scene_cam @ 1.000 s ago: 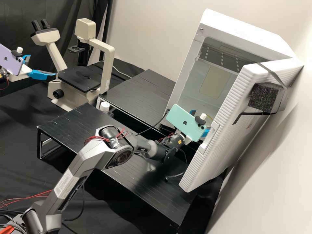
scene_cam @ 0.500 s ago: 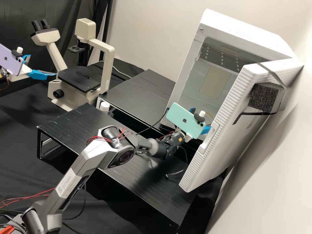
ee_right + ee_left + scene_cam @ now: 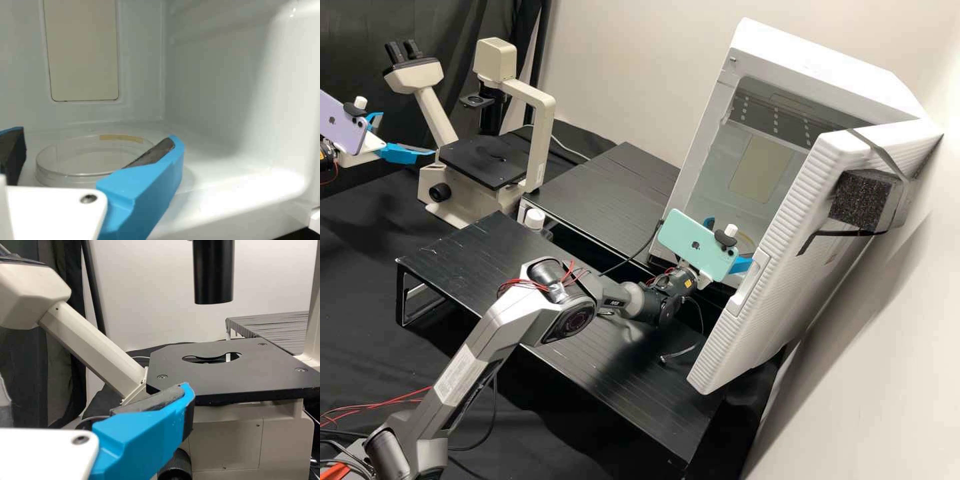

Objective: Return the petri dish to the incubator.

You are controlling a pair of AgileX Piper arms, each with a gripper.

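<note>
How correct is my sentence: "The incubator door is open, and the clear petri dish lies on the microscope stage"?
The dish's place is wrong. The right wrist view shows the clear petri dish on the incubator floor. The rest is right: the incubator door is open.

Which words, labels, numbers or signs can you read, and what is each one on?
No words or numbers read clearly.
Green phone: a dark logo, no wording.
Lilac phone: a dark logo, no wording.
White label on the right arm: print too small.
Dark band on that arm: white lettering, too small.
Yellow label near its wrist: too small.
</note>
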